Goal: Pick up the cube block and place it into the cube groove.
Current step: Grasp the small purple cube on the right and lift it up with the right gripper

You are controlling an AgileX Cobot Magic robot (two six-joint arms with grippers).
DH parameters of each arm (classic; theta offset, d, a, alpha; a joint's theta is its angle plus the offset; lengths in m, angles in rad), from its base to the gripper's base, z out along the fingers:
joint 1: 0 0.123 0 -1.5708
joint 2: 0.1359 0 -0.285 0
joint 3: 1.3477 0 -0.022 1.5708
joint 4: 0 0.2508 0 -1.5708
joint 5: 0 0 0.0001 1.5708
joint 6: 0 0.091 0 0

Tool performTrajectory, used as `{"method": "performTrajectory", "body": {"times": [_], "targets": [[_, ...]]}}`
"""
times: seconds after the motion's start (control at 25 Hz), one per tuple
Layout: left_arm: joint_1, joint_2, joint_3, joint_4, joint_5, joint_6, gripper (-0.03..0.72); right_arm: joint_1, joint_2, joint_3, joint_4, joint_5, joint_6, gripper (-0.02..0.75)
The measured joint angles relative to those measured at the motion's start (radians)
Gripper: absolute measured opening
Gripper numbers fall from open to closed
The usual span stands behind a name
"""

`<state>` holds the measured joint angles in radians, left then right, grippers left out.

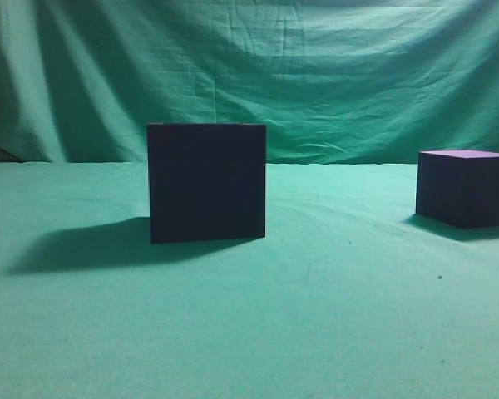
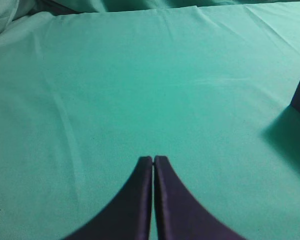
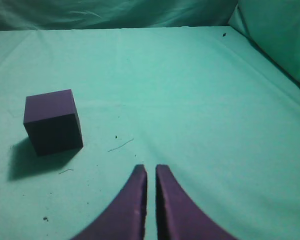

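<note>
Exterior view shows the big dark box (image 1: 206, 183) with the cube groove standing upright a little left of the middle of the frame, on the green cloth of the desk (image 1: 316, 316), its shadow falling to the left. From this low angle I cannot see the hollow in its top. The small cube block (image 1: 466, 188) sits at the right edge of the frame, well apart from the box, its lighter purple top just visible. A green cloth backdrop (image 1: 333, 75) hangs behind both.

My left wrist view has my left gripper (image 2: 153, 160) at the bottom centre, its fingers (image 2: 140, 195) pressed together and holding nothing, over bare cloth. A dark edge of the box shows at the right edge of the frame.

My right wrist view has my right gripper (image 3: 151, 170) at the bottom centre, its fingers (image 3: 170, 205) nearly together with only a thin slit between them, holding nothing. The cube block (image 3: 52, 121) rests on the desk at the middle left of the frame, apart from my fingers.
</note>
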<state>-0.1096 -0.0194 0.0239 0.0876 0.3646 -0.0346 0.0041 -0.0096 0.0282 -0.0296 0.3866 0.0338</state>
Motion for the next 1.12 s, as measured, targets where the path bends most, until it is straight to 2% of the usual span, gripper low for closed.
{"method": "performTrajectory", "body": {"times": [0.92,1.0,1.12], "targets": [[0.000,0.000,0.000,0.000,0.000,0.000,0.000,0.000,0.000,0.000,-0.009,-0.006,0.000,0.000],[0.000,0.000,0.000,0.000,0.000,0.000,0.000,0.000,0.000,0.000,-0.011,-0.046,0.000,0.000],[0.000,0.000,0.000,0.000,0.000,0.000,0.000,0.000,0.000,0.000,-0.009,-0.185,0.000,0.000]]}}
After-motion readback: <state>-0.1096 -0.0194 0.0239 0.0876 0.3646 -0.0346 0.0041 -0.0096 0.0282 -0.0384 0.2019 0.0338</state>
